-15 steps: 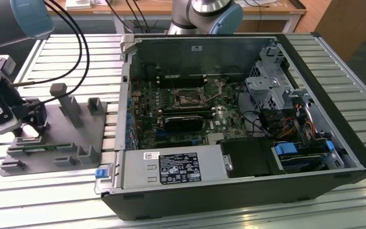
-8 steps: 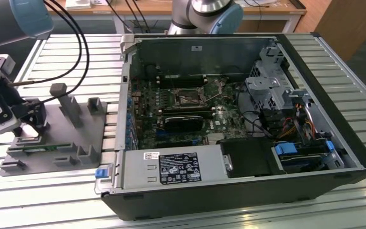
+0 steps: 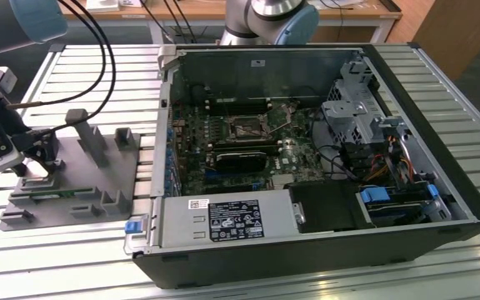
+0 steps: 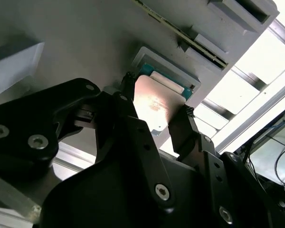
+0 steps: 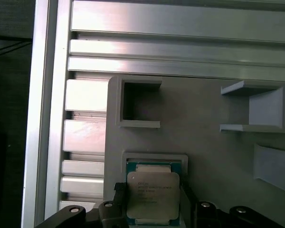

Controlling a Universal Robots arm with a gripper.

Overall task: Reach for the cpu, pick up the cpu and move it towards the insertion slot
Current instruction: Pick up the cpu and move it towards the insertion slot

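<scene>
Okay, cpu [image 5: 153, 197] sits dead centre within my pincer [image 5: 152, 191], in its pocket [image 5: 154, 156]; clamped or not, I cannot tell.

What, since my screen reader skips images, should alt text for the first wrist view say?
The cpu, a silvery square chip, sits in a pocket of a grey fixture, with the black gripper at its sides. Ribbed aluminium table lies beyond.

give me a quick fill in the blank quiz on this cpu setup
1. The end effector is nearest the ___.
2. The insertion slot sits inside the open computer ___.
3. The cpu lies ___ that case, on a grey fixture.
4. In the exterior view, the fixture is at the case's ___.
Missing words: cpu; case; outside; left.
</scene>
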